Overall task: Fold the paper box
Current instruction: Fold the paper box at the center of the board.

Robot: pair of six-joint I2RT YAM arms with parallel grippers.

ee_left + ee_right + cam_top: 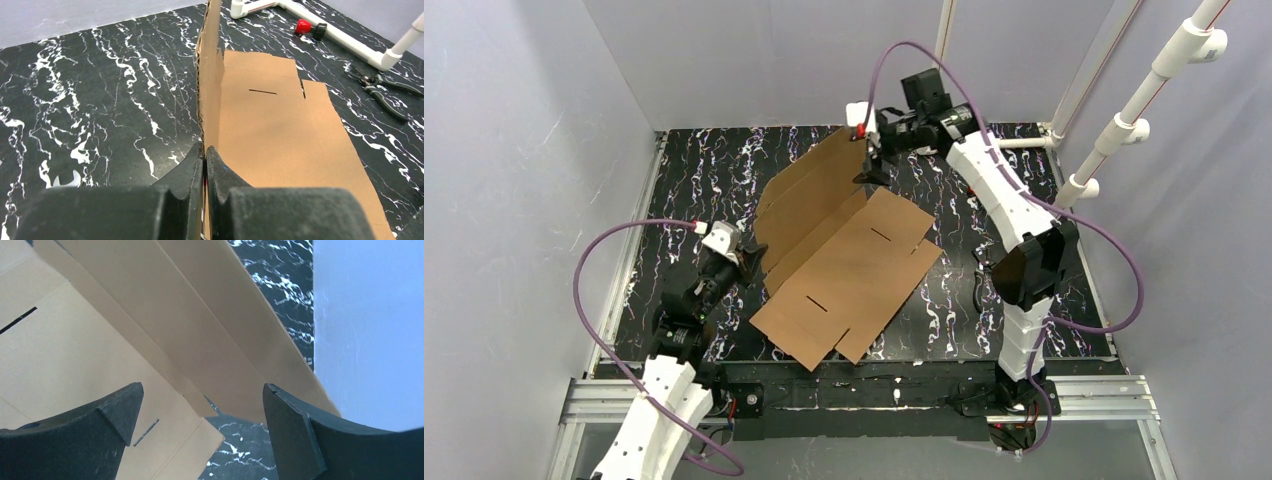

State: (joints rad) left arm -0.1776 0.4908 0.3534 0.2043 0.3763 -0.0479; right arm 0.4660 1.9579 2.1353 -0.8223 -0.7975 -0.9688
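Cardboard is the whole job: your paper box [849,265] lies in the middle of the counter [674,170], its long axis running from 7 o'clock to 1 o'clock in the top view, and the side panel [809,195] on its 10 o'clock flank stands upright. Your left end effector [746,262] is pinched tight on that panel's near end, at 9 o'clock. Your right end effector [871,165] gapes wide, holding nothing, at the panel's far corner near 12 o'clock, so it is the nearer arm for that end.
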